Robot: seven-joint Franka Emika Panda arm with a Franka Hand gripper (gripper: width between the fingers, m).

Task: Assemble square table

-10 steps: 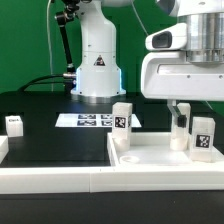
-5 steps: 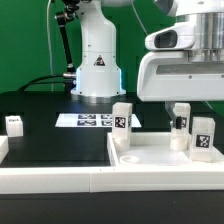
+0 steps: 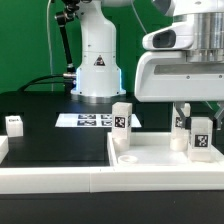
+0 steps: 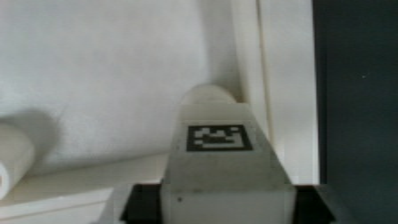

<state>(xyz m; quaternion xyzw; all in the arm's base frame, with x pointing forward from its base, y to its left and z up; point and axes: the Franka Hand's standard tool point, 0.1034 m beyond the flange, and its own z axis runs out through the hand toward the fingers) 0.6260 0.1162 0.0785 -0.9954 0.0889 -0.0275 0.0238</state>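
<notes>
The white square tabletop (image 3: 150, 155) lies at the front right with its raised rim up. One tagged white leg (image 3: 122, 126) stands upright at its far left corner, and another leg (image 3: 201, 139) stands at the right. My gripper (image 3: 183, 113) hangs over the top's far right part, shut on a third tagged leg (image 3: 183, 123) that it holds upright, in front of the right leg. In the wrist view this leg (image 4: 217, 140) sits between my black fingers (image 4: 153, 204), beside the tabletop rim (image 4: 281, 80). A fourth leg (image 3: 14, 124) lies loose at the far left.
The marker board (image 3: 92, 120) lies flat on the black table in front of the robot base (image 3: 97, 65). A long white rail (image 3: 50, 172) runs along the front edge. Another leg's rounded side (image 4: 15, 150) shows in the wrist view.
My gripper has shifted slightly, and the held leg sits in about the same place. The other parts have not moved.
</notes>
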